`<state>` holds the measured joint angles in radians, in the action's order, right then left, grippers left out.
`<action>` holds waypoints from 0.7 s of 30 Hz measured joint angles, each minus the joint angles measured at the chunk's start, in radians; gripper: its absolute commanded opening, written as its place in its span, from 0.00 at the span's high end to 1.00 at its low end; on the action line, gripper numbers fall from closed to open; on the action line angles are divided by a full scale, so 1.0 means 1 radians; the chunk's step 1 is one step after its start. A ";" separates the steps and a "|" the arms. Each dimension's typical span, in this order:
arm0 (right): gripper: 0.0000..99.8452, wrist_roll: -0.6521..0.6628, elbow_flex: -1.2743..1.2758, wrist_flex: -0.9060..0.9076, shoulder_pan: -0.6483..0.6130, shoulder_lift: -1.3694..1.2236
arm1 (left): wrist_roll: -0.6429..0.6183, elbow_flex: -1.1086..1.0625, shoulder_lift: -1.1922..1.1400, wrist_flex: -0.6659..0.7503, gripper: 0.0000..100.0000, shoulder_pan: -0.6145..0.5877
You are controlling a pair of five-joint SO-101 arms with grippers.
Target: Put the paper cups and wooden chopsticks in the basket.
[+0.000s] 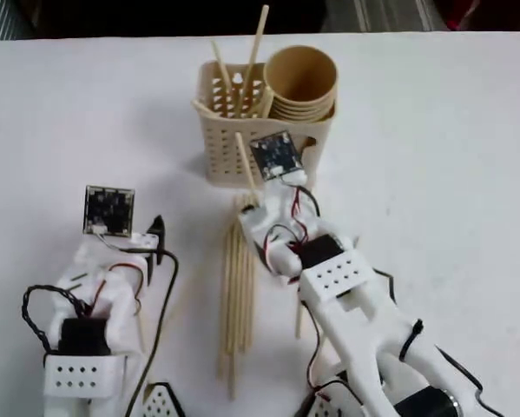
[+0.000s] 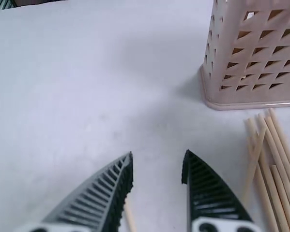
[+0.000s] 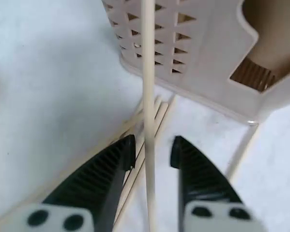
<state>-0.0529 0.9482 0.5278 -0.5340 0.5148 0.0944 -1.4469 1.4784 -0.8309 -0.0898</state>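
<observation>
A beige slotted basket (image 1: 220, 143) stands at the table's back middle. It holds a stack of paper cups (image 1: 301, 82) and a few wooden chopsticks (image 1: 253, 52) standing upright. More chopsticks (image 1: 238, 295) lie in a pile in front of it. My right gripper (image 3: 152, 142) is just in front of the basket (image 3: 198, 63), open around one chopstick (image 3: 148, 72) that points up toward the basket's wall. My left gripper (image 2: 157, 162) is open with nothing in it, low over bare table left of the pile (image 2: 270, 159) and the basket (image 2: 251, 53).
A lone chopstick (image 3: 241, 147) lies on the table by the basket's corner, apart from the pile. White table spreads to the left and right of the basket. The arms' bodies and cables fill the front edge.
</observation>
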 measured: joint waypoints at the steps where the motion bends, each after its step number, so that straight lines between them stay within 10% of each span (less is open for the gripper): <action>1: 0.96 0.000 0.000 -0.008 0.000 0.000 | 0.000 0.000 0.000 0.000 0.82 0.000; 21: 0.98 0.000 0.000 0.092 -0.017 0.097 | 0.000 0.000 0.000 0.000 0.82 0.000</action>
<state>-0.0529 0.9482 0.6199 -0.5508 0.6114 0.0944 -1.4469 1.4784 -0.8309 -0.0898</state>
